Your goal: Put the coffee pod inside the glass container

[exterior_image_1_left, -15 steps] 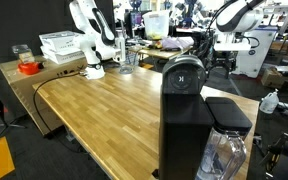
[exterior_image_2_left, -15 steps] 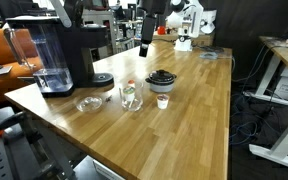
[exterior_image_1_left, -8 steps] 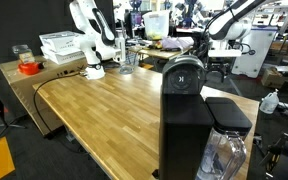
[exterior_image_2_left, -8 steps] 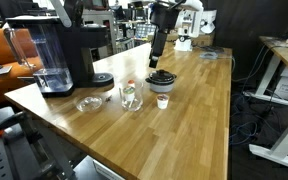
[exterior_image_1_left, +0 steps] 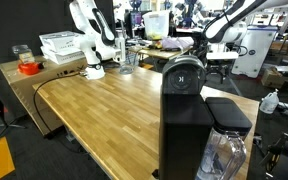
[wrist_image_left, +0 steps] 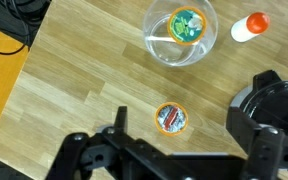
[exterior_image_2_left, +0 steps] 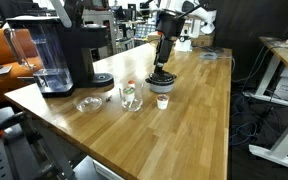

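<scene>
Has moved a little way across the table (exterior_image_2_left: 204,110) and come lower over the last second, now hanging the claw (exterior_image_2_left: 162,68) just above the black round holder (exterior_image_2_left: 161,80) in an exterior view. Leaves everything else in place: no shift in the coffee pod (wrist_image_left: 171,119), the glass container (wrist_image_left: 181,35) or the coffee machine (exterior_image_2_left: 59,50). Keeps the claw spread wide, pinching nothing. Frames the pod, in the wrist view, upright on the bare table between the two fingers (wrist_image_left: 120,125), though not yet down at its level, judging by the exterior view. Puts the holder just beside the pod on one side and the glass container near on another, apart from it. Shows a green-topped pod (wrist_image_left: 188,25) already lying inside the container, and a small red-capped white thing (wrist_image_left: 250,27) just beside its wall. Means, for the task, an approach nearly lined up and a grasp not yet begun: pod outside the container, untouched. Calls next, most likely, for a straight drop to bracket the pod's rim, then a squeeze, a lift and a short carry over to the glass mouth. Risks clipping the black holder with one finger on the way down, so close to the pod. Risks too tipping so light a pod with a one-sided touch.
</scene>
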### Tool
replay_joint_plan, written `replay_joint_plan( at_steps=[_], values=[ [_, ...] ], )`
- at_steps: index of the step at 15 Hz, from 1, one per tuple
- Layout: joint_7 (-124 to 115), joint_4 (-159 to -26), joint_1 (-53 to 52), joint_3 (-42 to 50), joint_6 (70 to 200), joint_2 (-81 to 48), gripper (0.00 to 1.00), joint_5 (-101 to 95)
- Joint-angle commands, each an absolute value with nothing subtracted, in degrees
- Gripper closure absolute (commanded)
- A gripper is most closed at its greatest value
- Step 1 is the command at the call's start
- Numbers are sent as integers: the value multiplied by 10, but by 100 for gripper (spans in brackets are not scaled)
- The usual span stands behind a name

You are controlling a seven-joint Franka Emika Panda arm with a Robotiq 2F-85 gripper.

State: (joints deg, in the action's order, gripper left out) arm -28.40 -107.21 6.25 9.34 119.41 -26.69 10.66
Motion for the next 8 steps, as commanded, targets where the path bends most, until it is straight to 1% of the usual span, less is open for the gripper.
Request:
replay_joint_plan(
  at_steps=[1,8],
  values=[
    [-283,-1071,61,96,1192,-268,0,108],
    [-270,-1054,69,94,1222,-306,0,114]
  ],
)
